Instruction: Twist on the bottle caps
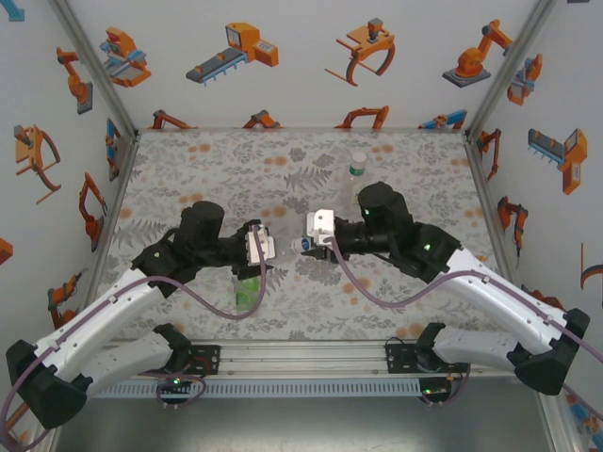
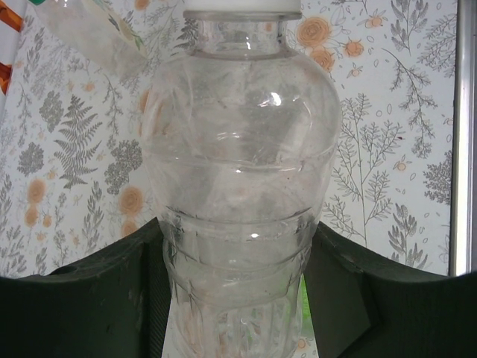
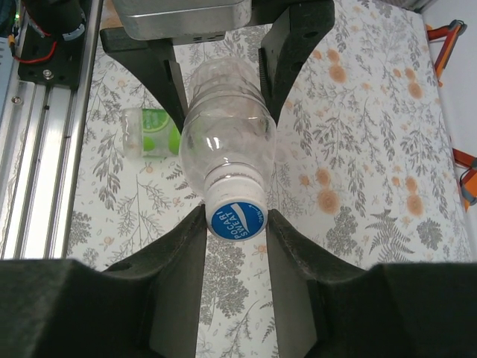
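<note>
A clear bottle (image 1: 281,247) hangs level above the mat between my two grippers. My left gripper (image 1: 267,247) is shut on its ribbed body (image 2: 238,186), one finger on each side (image 2: 237,283). A white bottle cap with a blue top (image 3: 236,216) sits on the bottle's neck (image 3: 227,142). My right gripper (image 3: 236,221) is shut on that cap, both pads touching its sides (image 1: 303,245). A short green-tinted bottle (image 1: 247,287) rests on the mat below the left gripper (image 3: 153,133). A taller clear bottle with a green neck band (image 1: 357,174) stands at the back.
The printed floral mat (image 1: 188,179) covers the table, walled by panels at the left, right and back. An aluminium rail (image 1: 301,363) with both arm bases runs along the near edge. The taller bottle (image 2: 97,30) appears blurred at the upper left in the left wrist view.
</note>
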Controlling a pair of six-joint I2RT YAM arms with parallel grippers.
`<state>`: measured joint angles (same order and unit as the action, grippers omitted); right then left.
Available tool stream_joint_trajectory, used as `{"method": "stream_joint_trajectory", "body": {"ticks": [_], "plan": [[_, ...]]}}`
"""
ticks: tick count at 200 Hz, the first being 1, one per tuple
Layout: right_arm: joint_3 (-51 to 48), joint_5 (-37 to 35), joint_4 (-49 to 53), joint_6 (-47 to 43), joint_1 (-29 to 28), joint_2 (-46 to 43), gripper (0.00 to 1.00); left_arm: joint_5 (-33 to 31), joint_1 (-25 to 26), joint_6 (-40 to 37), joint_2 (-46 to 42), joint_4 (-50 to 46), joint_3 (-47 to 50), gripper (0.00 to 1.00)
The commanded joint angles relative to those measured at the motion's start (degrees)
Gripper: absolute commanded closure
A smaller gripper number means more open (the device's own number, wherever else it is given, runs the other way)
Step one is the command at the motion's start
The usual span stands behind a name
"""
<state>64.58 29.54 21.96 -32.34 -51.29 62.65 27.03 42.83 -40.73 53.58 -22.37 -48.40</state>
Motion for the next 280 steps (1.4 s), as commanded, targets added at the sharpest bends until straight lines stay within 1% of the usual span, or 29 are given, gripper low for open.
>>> {"method": "stream_joint_trajectory", "body": {"ticks": [1,8,23,39,64,77,89,102,109,120,136,144,149,163,179,194,207,219,233,253,265,280], "plan": [[1.08,2.8,-0.94,0.06,-0.99,0.74,0.74,1.28,0.19,-0.04,-0.9,0.31,-1.08,1.0],[1.12,2.73,-1.17,1.11,-1.0,0.84,0.77,1.19,0.15,-0.05,-0.77,0.22,-1.1,1.0],[1.63,2.21,-1.03,4.49,-1.07,1.38,0.79,0.88,0.21,-0.04,-0.35,-0.2,-1.38,1.0],[1.34,-0.33,-2.85,11.59,-1.1,1.59,0.83,0.41,0.17,-0.05,-0.1,-0.49,-1.62,1.0],[-2.33,-5.82,-12.21,30.13,-1.14,0.88,0.89,-0.3,0.22,-0.39,0.04,-0.39,-1.26,1.0],[-4.22,-8.48,-17.12,39.68,-1.27,0.39,0.94,-0.56,0.2,-0.44,0.27,-0.22,-1.17,1.0],[-5.99,-13.0,-21.52,50.3,-1.36,0.28,1.0,-0.7,0.21,-0.66,0.37,-0.13,-1.17,1.0],[-7.3,-18.11,-24.41,62.51,-1.4,0.89,1.0,-1.29,0.17,-0.62,0.48,0.32,-0.91,1.0],[-7.1,-21.54,-23.72,69.79,-1.38,1.5,1.0,-1.72,0.19,-0.51,0.52,0.83,-0.69,1.0],[-5.61,-26.37,-18.88,80.67,-1.34,2.52,1.0,-2.43,0.16,-0.28,0.43,1.5,-0.33,1.0],[-4.31,-33.71,-10.9,93.49,-1.43,2.91,1.0,-3.74,0.16,0.29,0.13,3.39,0.62,1.0],[-5.11,-35.9,-10.22,97.68,-1.43,2.93,1.0,-4.12,0.2,0.38,0.11,4.11,0.99,1.0],[-5.56,-36.02,-10.45,97.98,-1.45,3.08,1.0,-4.32,0.15,0.45,0.01,4.41,1.11,1.0],[-4.28,-39.02,-6.17,97.93,-1.4,3.02,1.0,-4.78,0.22,0.56,-0.05,4.85,1.29,1.0],[-3.94,-40.83,-4.8,97.2,-1.36,2.26,1.0,-4.71,0.22,0.52,-0.51,4.76,1.14,1.0],[-4.04,-40.85,-6.19,95.53,-1.32,1.78,1.0,-4.61,0.21,0.01,-1.15,4.42,1.46,1.0],[-4.04,-39.17,-9.59,91.27,-1.36,1.73,1.0,-4.94,0.2,-0.31,-1.64,3.85,1.73,1.0],[-3.35,-37.29,-11.75,86.07,-1.36,1.39,0.89,-5.39,0.15,-0.37,-1.94,3.52,2.06,1.0],[-2.39,-35.61,-13.07,79.15,-1.36,0.53,0.67,-5.83,0.18,-0.66,-2.46,3.46,2.64,1.0],[-2.12,-31.41,-15.83,67.65,-1.35,-1.65,0.42,-6.28,0.2,-0.5,-3.05,3.47,2.94,1.0],[-2.18,-28.22,-16.43,59.71,-1.36,-2.89,0.35,-6.02,0.16,-0.31,-3.47,3.3,2.96,1.0],[-2.33,-24.3,-16.44,49.56,-1.36,-4.16,0.34,-5.81,0.15,-0.31,-3.66,3.24,2.96,1.0]]}}
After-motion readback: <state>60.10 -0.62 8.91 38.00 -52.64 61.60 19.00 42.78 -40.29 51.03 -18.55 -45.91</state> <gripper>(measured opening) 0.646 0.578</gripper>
